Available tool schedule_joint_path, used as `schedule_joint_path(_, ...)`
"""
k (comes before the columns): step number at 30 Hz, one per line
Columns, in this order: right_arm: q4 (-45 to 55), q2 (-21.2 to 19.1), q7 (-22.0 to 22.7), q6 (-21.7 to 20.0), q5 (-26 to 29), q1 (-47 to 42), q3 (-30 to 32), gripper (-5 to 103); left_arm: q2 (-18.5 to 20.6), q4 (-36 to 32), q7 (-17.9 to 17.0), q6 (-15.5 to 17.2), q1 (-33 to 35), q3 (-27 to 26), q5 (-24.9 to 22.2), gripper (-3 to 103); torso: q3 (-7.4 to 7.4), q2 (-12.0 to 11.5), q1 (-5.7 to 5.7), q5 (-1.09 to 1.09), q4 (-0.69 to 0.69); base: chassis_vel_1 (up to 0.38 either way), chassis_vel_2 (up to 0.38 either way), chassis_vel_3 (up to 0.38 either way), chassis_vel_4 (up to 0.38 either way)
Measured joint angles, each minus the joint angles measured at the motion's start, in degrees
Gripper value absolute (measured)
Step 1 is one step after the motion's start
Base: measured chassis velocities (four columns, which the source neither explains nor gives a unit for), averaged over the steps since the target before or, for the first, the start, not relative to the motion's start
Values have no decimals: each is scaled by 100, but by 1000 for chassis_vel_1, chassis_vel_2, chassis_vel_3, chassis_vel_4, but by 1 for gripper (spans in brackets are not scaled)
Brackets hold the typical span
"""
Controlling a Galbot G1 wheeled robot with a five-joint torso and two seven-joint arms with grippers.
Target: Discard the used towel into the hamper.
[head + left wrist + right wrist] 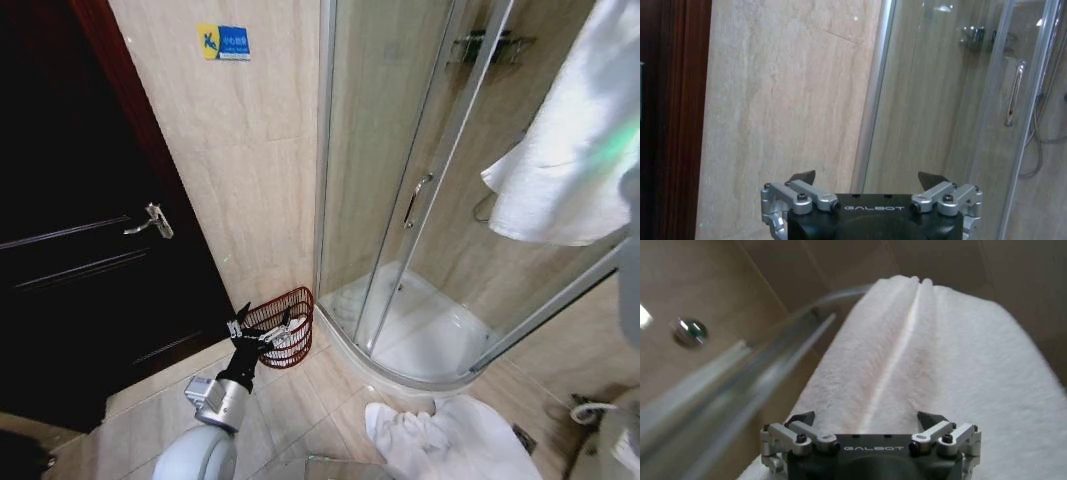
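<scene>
The hamper (283, 322), a small reddish-brown wire basket, stands on the floor against the tiled wall beside the shower enclosure. My left gripper (262, 326) hangs just in front of its rim, open and holding nothing; in the left wrist view this gripper (867, 177) faces the wall and the shower frame. A white towel (570, 150) hangs over the shower's top rail at the upper right. My right gripper (867, 417) is open right in front of that towel (933, 355), its fingers apart with nothing between them.
A second white towel (450, 440) lies crumpled on the floor tiles at the front. The curved glass shower enclosure (400, 200) with its raised tray (420, 335) fills the right. A dark door (70, 250) with a lever handle (150, 220) stands at the left.
</scene>
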Motion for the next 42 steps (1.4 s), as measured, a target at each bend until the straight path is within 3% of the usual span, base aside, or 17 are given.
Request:
schedule_joint_path(5, -258, -179, -88, -77, -442, 4, 311, 100, 0, 0, 0, 0, 0, 0, 0, 100, 0, 0, 0, 1, -1, 0, 0, 0, 0)
schedule_joint_path(10, -598, -503, -220, 122, -1016, 60, 668, 100, 0, 0, 0, 0, 0, 0, 0, 100, 0, 0, 0, -1, 0, 0, 0, 0, 0)
schedule_joint_path(15, -713, -769, -236, 91, -975, 106, 853, 100, 0, 0, 0, 0, 0, 0, 0, 100, -1, 0, -1, -2, 0, 0, 0, 0, 0)
schedule_joint_path(20, -907, -989, -237, 54, -527, -22, 1117, 100, 0, 0, 0, 0, -1, 0, 0, 100, -1, 0, -1, -1, -1, 0, 0, 0, 0)
schedule_joint_path(26, -1030, -1040, -247, -112, 560, 153, 955, 100, 0, 0, 0, 0, 0, 0, 0, 100, -1, 0, -1, -2, 0, 0, 0, 0, 0)
schedule_joint_path(29, -736, -948, -217, -428, 1395, 222, 739, 100, 0, 0, 0, 0, 0, 0, 0, 100, -1, 0, -1, -2, 2, 0, 0, 0, 0)
schedule_joint_path(34, -647, -800, -236, -775, 1783, 505, 424, 100, 0, 0, 0, 0, 0, 0, 0, 100, -1, 0, -1, -3, 0, 0, 0, 0, 0)
schedule_joint_path(40, -333, -577, -158, -1222, 2877, 1131, -48, 100, 0, 0, 0, 0, 0, 0, 0, 100, 0, 0, 0, -1, -3, 0, 0, 0, 0)
schedule_joint_path(42, -316, -483, -125, -1309, 3008, 1392, -252, 100, 0, 0, 0, 0, 0, 0, 0, 100, 0, 1, 0, -2, -2, 0, 0, 0, 0)
